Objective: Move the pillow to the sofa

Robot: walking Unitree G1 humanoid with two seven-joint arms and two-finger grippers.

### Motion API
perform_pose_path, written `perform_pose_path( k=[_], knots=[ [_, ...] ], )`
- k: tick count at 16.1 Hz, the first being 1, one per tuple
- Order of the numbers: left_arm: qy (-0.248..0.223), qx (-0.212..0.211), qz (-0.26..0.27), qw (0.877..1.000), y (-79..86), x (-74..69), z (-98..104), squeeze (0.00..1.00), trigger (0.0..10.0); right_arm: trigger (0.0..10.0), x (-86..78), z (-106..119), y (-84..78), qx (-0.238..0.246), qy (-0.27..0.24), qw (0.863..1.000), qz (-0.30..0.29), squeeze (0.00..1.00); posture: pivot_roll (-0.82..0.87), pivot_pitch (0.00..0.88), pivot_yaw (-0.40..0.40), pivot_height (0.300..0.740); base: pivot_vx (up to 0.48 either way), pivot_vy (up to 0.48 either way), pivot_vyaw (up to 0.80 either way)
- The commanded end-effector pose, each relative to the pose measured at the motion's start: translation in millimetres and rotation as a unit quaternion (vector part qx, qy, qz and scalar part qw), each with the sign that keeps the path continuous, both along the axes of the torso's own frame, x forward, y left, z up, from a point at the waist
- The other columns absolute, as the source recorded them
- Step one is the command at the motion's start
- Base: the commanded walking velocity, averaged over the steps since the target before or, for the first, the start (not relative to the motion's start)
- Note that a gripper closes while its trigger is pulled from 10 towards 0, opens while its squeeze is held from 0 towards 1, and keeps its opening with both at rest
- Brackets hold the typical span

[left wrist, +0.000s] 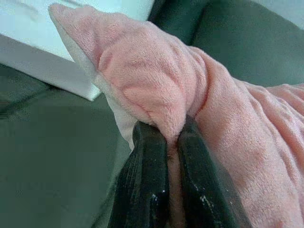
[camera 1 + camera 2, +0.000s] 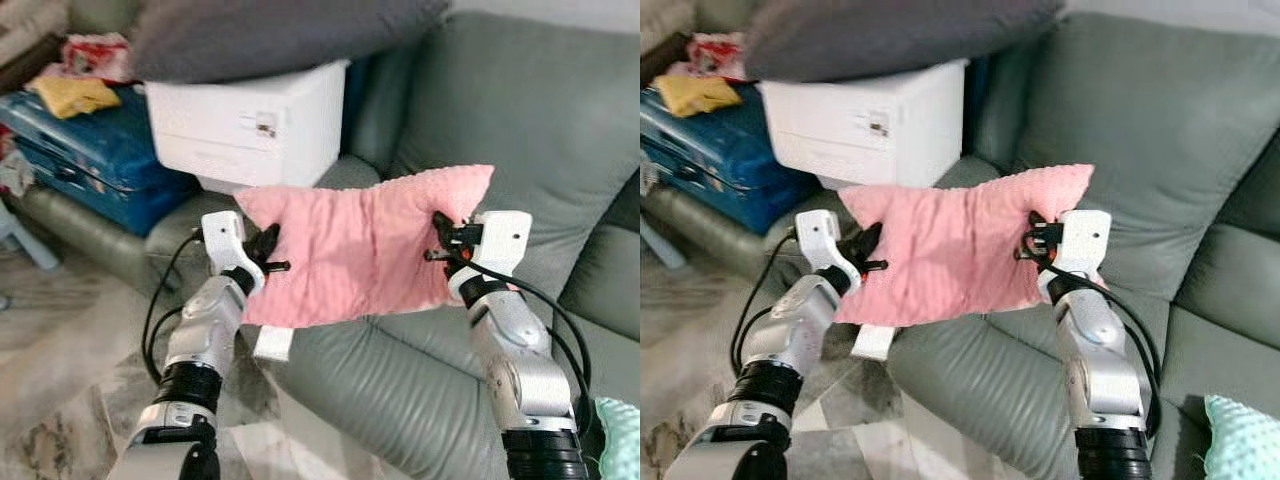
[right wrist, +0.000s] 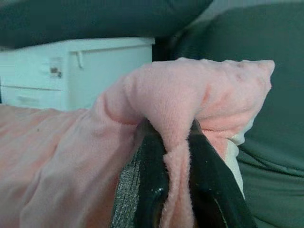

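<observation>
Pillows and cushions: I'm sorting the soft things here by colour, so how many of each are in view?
Pink pillow, held over the sofa between the left tool and the right tool: 1
Dark grey cushion on the white box: 1
Mint green pillow, at the picture's edge: 1
Total: 3

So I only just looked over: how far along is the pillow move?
Pickup looks done: the pink pillow hangs stretched between the left gripper and right gripper, each pinching a fold. It is now held above the grey sofa seat. Left: lower it onto the cushion and let go.
</observation>
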State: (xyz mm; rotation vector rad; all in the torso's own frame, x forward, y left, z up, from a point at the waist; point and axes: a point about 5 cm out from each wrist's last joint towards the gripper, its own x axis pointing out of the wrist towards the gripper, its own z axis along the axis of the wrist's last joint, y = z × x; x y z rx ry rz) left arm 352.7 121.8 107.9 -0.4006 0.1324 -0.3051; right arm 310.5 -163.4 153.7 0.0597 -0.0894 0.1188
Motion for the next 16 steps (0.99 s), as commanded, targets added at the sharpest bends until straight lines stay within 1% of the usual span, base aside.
perform_pose_path(
  k=[1, 16],
  knots=[
    [-0.011, 0.002, -0.010, 1.000, -6.3, 1.1, 5.4, 0.00, 10.0, 10.0, 0.7, 7.7, -0.6, 0.003, -0.013, 1.000, 0.002, 0.00, -0.26, 0.000, 0.047, 0.740, 0.000, 0.000, -0.80],
    [0.005, 0.006, -0.012, 1.000, -9.6, -0.7, -0.2, 0.00, 10.0, 10.0, -0.2, 5.3, -0.9, 0.011, -0.002, 1.000, -0.001, 0.00, -0.27, 0.000, 0.051, 0.740, 0.000, 0.000, -0.80]
  ],
)
